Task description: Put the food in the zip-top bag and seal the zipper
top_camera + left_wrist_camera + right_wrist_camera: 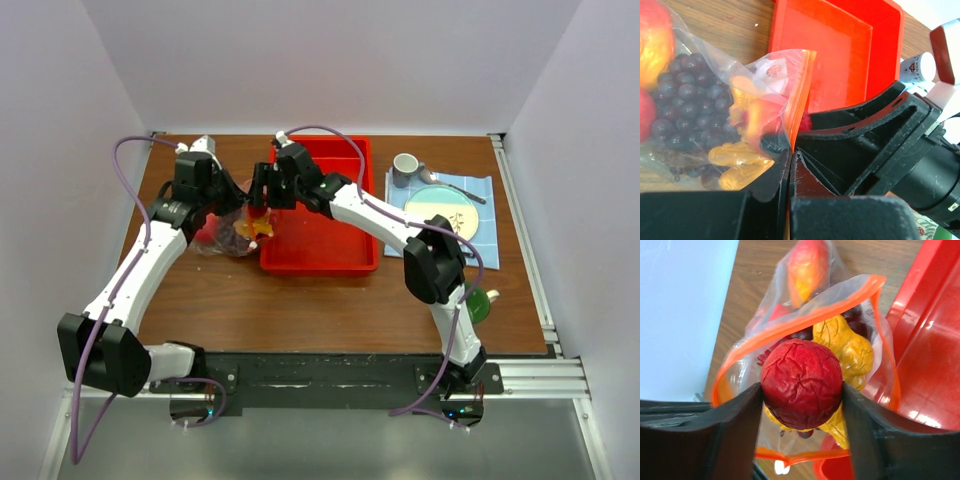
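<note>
The clear zip-top bag (pixel 228 232) lies left of the red tray, its mouth held open. My left gripper (pixel 789 165) is shut on the bag's orange-red zipper strip (pixel 797 95). Inside the bag I see purple grapes (pixel 682 105), a lumpy yellow-orange cluster (pixel 737 162) and red-yellow fruit (pixel 655 42). My right gripper (pixel 802 390) is opening around a round wrinkled red fruit (pixel 801 382) right over the open bag mouth (pixel 805 320), above the yellow cluster (pixel 850 347). In the top view the right gripper (pixel 262 195) sits at the bag's right end, close to the left gripper (pixel 222 205).
The red tray (pixel 335 235) lies just right of the bag. Farther right, a blue mat (pixel 480 215) carries a plate (pixel 445 210), a grey mug (pixel 405 168) and a spoon (pixel 455 187). A green object (pixel 480 303) sits by the right arm.
</note>
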Robot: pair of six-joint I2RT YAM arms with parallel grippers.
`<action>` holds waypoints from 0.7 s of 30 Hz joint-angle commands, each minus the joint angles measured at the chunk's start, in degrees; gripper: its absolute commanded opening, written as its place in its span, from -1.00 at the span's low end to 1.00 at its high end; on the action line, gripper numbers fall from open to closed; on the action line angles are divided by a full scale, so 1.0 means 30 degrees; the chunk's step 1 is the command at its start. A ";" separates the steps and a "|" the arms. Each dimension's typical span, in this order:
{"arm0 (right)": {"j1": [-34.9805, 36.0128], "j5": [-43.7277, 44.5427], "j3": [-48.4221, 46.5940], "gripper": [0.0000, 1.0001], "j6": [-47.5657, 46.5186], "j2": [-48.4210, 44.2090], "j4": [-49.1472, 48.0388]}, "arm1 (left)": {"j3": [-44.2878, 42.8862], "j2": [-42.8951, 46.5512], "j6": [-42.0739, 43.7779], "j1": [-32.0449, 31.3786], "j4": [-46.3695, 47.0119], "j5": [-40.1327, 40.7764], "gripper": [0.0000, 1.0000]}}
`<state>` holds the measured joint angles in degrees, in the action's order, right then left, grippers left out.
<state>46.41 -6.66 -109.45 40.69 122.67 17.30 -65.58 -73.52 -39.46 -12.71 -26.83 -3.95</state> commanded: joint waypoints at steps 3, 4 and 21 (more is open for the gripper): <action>0.0232 -0.0448 -0.0694 0.67 -0.0143 0.0008 -0.0817 | -0.0727 0.0189 -0.0205 -0.0070 0.0886 -0.0209 -1.00; 0.0261 -0.0419 -0.0811 0.70 -0.0202 0.0008 -0.0757 | -0.0698 0.0218 -0.0176 -0.0070 0.0915 -0.0179 -1.00; 0.0261 0.1309 -0.0462 0.67 -0.0934 -0.0811 0.0649 | -0.0639 0.0160 -0.0234 -0.0070 0.0945 -0.0032 -1.00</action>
<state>46.28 -4.01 -109.62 39.57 123.24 18.41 -65.67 -73.49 -39.48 -12.67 -27.07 -3.22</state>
